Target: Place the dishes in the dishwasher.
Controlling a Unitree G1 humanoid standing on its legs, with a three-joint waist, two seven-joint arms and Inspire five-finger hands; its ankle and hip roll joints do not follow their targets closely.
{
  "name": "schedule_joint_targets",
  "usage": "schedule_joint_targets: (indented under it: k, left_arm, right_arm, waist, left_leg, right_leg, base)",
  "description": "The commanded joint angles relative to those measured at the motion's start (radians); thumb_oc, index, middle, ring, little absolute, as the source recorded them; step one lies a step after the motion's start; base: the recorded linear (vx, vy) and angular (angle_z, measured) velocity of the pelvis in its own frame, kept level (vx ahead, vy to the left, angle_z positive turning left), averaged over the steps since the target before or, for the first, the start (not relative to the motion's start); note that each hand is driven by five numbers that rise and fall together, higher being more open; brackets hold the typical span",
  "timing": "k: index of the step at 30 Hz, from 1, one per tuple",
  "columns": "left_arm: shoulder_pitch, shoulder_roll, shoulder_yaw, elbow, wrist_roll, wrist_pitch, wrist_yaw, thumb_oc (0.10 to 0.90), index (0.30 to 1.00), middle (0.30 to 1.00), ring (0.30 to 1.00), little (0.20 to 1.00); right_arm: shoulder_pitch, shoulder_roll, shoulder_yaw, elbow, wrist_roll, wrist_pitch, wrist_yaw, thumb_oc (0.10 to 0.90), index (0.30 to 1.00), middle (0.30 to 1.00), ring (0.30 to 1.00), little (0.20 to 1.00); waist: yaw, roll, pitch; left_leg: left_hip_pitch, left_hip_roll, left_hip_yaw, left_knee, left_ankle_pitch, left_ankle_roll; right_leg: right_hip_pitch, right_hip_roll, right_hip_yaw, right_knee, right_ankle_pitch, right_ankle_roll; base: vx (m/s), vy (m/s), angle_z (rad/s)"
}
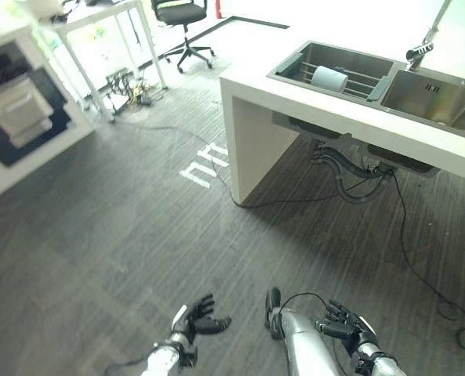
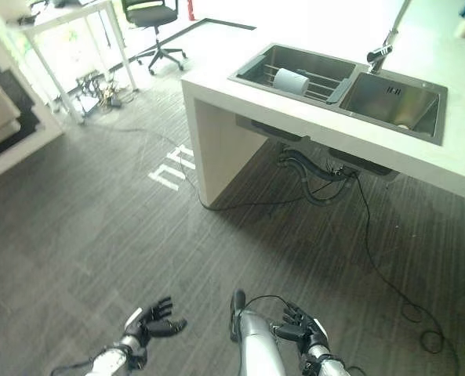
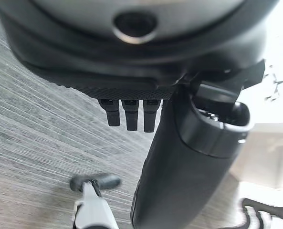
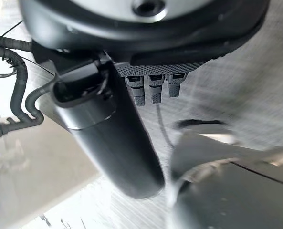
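A white cup (image 1: pixel 328 78) lies on its side on a wire rack in the left basin of a steel double sink (image 1: pixel 432 98) set in a white counter (image 1: pixel 295 98). Far left, a white cabinet holds an open dark appliance with a pale rack pulled out (image 1: pixel 16 106). Both hands hang low over the dark floor, far from the sink. My left hand (image 1: pixel 197 319) is open with its fingers spread, and my right hand (image 1: pixel 343 321) is open too. In the wrist views the left thumb (image 3: pixel 189 162) and the right thumb (image 4: pixel 112 143) stand out straight with nothing held.
A tap (image 1: pixel 422 48) rises at the back edge of the sink. Grey hoses (image 1: pixel 350 168) hang under the counter, and a black cable (image 1: pixel 408 258) trails over the floor. A black office chair (image 1: pixel 181 16) and a white table (image 1: pixel 107 23) stand at the back. White marks (image 1: pixel 205 164) are on the floor.
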Motion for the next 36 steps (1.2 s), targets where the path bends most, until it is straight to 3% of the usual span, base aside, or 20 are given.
schedule_joint_targets:
  k: [1,2,3,4,5,6,8,9,10,12,14,18,20,25,28,29,31,32,34,36]
  left_arm:
    - [-0.049,0.062,0.017,-0.076,0.041,-0.064,0.025,0.800,0.900,0.900,0.900,0.900]
    - [-0.032,0.058,0.039,-0.094,0.028,-0.046,0.031,0.800,0.900,0.900,0.900,0.900]
    - [-0.030,0.060,0.041,-0.097,0.026,-0.041,0.030,0.800,0.900,0.900,0.900,0.900]
    - [-0.030,0.066,0.057,-0.103,0.045,-0.030,0.006,0.800,0.900,0.900,0.900,0.900]
    - [-0.030,0.067,0.060,-0.103,0.054,-0.032,0.001,0.800,0.900,0.900,0.900,0.900]
    - [-0.026,0.068,0.054,-0.106,0.054,-0.036,0.004,0.800,0.900,0.900,0.900,0.900]
    - [-0.024,0.069,0.048,-0.099,0.028,-0.039,0.011,0.800,0.900,0.900,0.900,0.900]
    - [-0.024,0.068,0.049,-0.092,0.023,-0.041,0.011,0.800,0.900,0.900,0.900,0.900]
    - [-0.022,0.067,0.051,-0.092,0.025,-0.041,0.010,0.800,0.900,0.900,0.900,0.900]
    - [-0.008,0.063,0.060,-0.095,0.035,-0.046,0.003,0.800,0.900,0.900,0.900,0.900]
    - [0.004,0.061,0.068,-0.105,0.030,-0.036,0.001,0.800,0.900,0.900,0.900,0.900]
    - [0.017,0.060,0.086,-0.087,0.034,-0.038,0.007,0.800,0.900,0.900,0.900,0.900]
    - [0.010,0.068,0.083,-0.035,0.031,-0.053,0.023,0.800,0.900,0.900,0.900,0.900]
    - [-0.004,0.100,0.074,0.026,0.020,-0.047,0.027,0.800,0.900,0.900,0.900,0.900]
    - [0.000,0.100,0.081,0.025,0.028,-0.034,0.026,0.800,0.900,0.900,0.900,0.900]
    - [0.005,0.100,0.089,0.027,0.042,-0.034,0.024,0.800,0.900,0.900,0.900,0.900]
    - [0.015,0.104,0.090,0.026,0.046,-0.023,0.033,0.800,0.900,0.900,0.900,0.900]
    - [0.016,0.106,0.089,0.030,0.032,-0.013,0.036,0.800,0.900,0.900,0.900,0.900]
    - [0.018,0.106,0.089,0.044,0.017,0.000,0.040,0.800,0.900,0.900,0.900,0.900]
    - [0.017,0.110,0.094,0.047,0.031,0.006,0.037,0.800,0.900,0.900,0.900,0.900]
  right_arm:
    - [-0.067,-0.032,0.011,-0.010,0.026,-0.057,0.013,0.800,0.900,0.900,0.900,0.900]
    - [-0.061,-0.047,0.025,-0.028,0.014,-0.063,0.019,0.800,0.900,0.900,0.900,0.900]
    - [-0.061,-0.048,0.026,-0.031,0.012,-0.061,0.015,0.800,0.900,0.900,0.900,0.900]
    - [-0.062,-0.055,0.024,-0.039,0.036,-0.059,0.007,0.800,0.900,0.900,0.900,0.900]
    - [-0.063,-0.056,0.021,-0.038,0.039,-0.060,0.011,0.800,0.900,0.900,0.900,0.900]
    - [-0.070,-0.059,0.014,-0.041,0.028,-0.056,0.017,0.800,0.900,0.900,0.900,0.900]
    - [-0.076,-0.060,0.015,-0.031,0.024,-0.055,0.014,0.800,0.900,0.900,0.900,0.900]
    - [-0.081,-0.058,0.019,-0.020,0.022,-0.058,0.010,0.800,0.900,0.900,0.900,0.900]
    - [-0.083,-0.057,0.020,-0.016,0.019,-0.058,0.010,0.800,0.900,0.900,0.900,0.900]
    - [-0.087,-0.056,0.022,-0.005,0.022,-0.060,0.003,0.800,0.900,0.900,0.900,0.900]
    - [-0.087,-0.058,0.017,-0.002,0.016,-0.055,-0.002,0.800,0.900,0.900,0.900,0.900]
    - [-0.087,-0.049,0.014,0.001,0.001,-0.047,-0.026,0.800,0.900,0.900,0.900,0.900]
    - [-0.079,-0.034,0.003,0.014,0.003,-0.050,-0.022,0.800,0.900,0.900,0.900,0.900]
    - [-0.068,-0.012,-0.004,0.034,0.003,-0.062,-0.032,0.800,0.900,0.900,0.900,0.900]
    - [-0.072,-0.003,-0.001,0.034,-0.016,-0.072,-0.063,0.800,0.900,0.900,0.900,0.900]
    - [-0.079,-0.002,-0.002,0.028,-0.034,-0.081,-0.074,0.800,0.900,0.900,0.900,0.900]
    - [-0.079,-0.009,-0.004,0.012,-0.070,-0.075,-0.079,0.800,0.900,0.900,0.900,0.900]
    - [-0.081,-0.012,-0.006,0.016,-0.074,-0.073,-0.076,0.800,0.900,0.900,0.900,0.900]
    - [-0.088,-0.016,-0.011,0.030,-0.073,-0.074,-0.063,0.800,0.900,0.900,0.900,0.900]
    - [-0.087,-0.020,-0.012,0.035,-0.075,-0.078,-0.060,0.800,0.900,0.900,0.900,0.900]
  waist:
    - [0.057,-0.066,-0.028]
    - [0.084,-0.073,-0.008]
    - [0.087,-0.077,-0.008]
    - [0.117,-0.097,0.018]
    - [0.122,-0.098,0.023]
    - [0.125,-0.100,0.029]
    - [0.134,-0.089,0.033]
    - [0.138,-0.066,0.032]
    - [0.143,-0.057,0.031]
    - [0.166,-0.033,0.027]
    - [0.181,-0.022,0.021]
    - [0.180,-0.022,0.003]
    - [0.162,-0.022,-0.017]
    - [0.118,-0.007,-0.034]
    - [0.121,-0.008,-0.043]
    - [0.119,-0.003,-0.042]
    - [0.115,-0.001,-0.028]
    - [0.115,0.000,-0.022]
    - [0.111,-0.007,-0.012]
    - [0.107,-0.018,-0.001]
  left_leg:
    - [-0.071,0.120,-0.005,0.010,0.195,-0.032]
    - [-0.146,0.122,-0.018,0.229,0.329,-0.073]
    - [-0.170,0.119,-0.019,0.257,0.343,-0.074]
    - [-0.383,0.136,0.010,0.394,0.337,-0.048]
    - [-0.398,0.140,0.016,0.382,0.326,-0.041]
    - [-0.385,0.157,0.061,0.218,0.291,-0.019]
    - [-0.377,0.134,0.039,0.010,0.277,-0.011]
    - [-0.433,0.136,-0.008,0.010,0.230,-0.014]
    - [-0.462,0.138,-0.031,0.010,0.225,-0.019]
    - [-0.550,0.137,-0.096,0.010,0.261,-0.042]
    - [-0.598,0.137,-0.096,0.010,0.293,-0.046]
    - [-0.571,0.135,-0.081,0.010,0.262,-0.022]
    - [-0.514,0.128,-0.084,0.010,0.207,0.005]
    - [-0.424,0.109,-0.096,0.010,0.131,0.046]
    - [-0.423,0.104,-0.082,0.010,0.119,0.059]
    - [-0.414,0.105,-0.079,0.010,0.104,0.078]
    - [-0.395,0.104,-0.071,0.010,0.085,0.097]
    - [-0.388,0.105,-0.065,0.010,0.076,0.100]
    - [-0.362,0.106,-0.053,0.010,0.050,0.092]
    - [-0.339,0.104,-0.056,0.010,0.034,0.082]
  right_leg:
    - [0.101,-0.098,0.101,-0.067,-0.014,0.284]
    - [0.177,-0.077,0.126,-0.067,-0.063,0.243]
    - [0.181,-0.078,0.130,-0.067,-0.068,0.238]
    - [0.253,-0.075,0.157,-0.067,-0.114,0.218]
    - [0.263,-0.073,0.164,-0.067,-0.121,0.218]
    - [0.279,-0.069,0.183,-0.067,-0.142,0.226]
    - [0.294,-0.054,0.217,-0.067,-0.159,0.243]
    - [0.298,-0.026,0.236,-0.067,-0.169,0.250]
    - [0.299,-0.014,0.245,-0.067,-0.174,0.250]
    - [0.312,0.020,0.282,-0.067,-0.193,0.252]
    - [0.326,0.029,0.302,-0.067,-0.205,0.259]
    - [0.333,0.008,0.296,-0.067,-0.210,0.272]
    - [0.331,-0.009,0.271,-0.067,-0.200,0.279]
    - [0.296,-0.030,0.233,-0.067,-0.114,0.290]
    - [0.296,-0.035,0.226,-0.067,-0.100,0.296]
    - [0.300,-0.031,0.207,-0.067,-0.025,0.310]
    - [0.205,-0.040,0.174,0.104,0.026,0.327]
    - [0.168,-0.062,0.147,0.130,0.038,0.327]
    - [0.121,-0.121,0.102,0.027,0.068,0.326]
    - [0.098,-0.160,0.101,-0.067,0.077,0.331]
  base:
    - [0.52,-0.365,0.01]
    - [0.49,-0.354,-0.39]
    - [0.41,-0.341,-0.77]
    - [0.19,-0.168,-0.95]
    - [0.31,-0.104,-0.96]
    - [0.29,0.079,-0.70]
    - [0.30,0.158,-0.52]
    - [0.21,0.151,-0.34]
    - [0.22,0.151,-0.36]
    - [0.27,0.156,-0.55]
    - [0.29,0.179,-1.10]
    - [0.24,0.194,-1.02]
    - [0.34,0.201,-0.23]
    - [0.21,0.112,-0.15]
    - [0.12,0.099,-0.08]
    - [0.11,0.101,-0.40]
    - [0.08,0.064,-0.65]
    - [0.07,-0.009,-0.94]
    - [0.13,-0.118,-0.73]
    - [0.19,-0.309,-0.39]
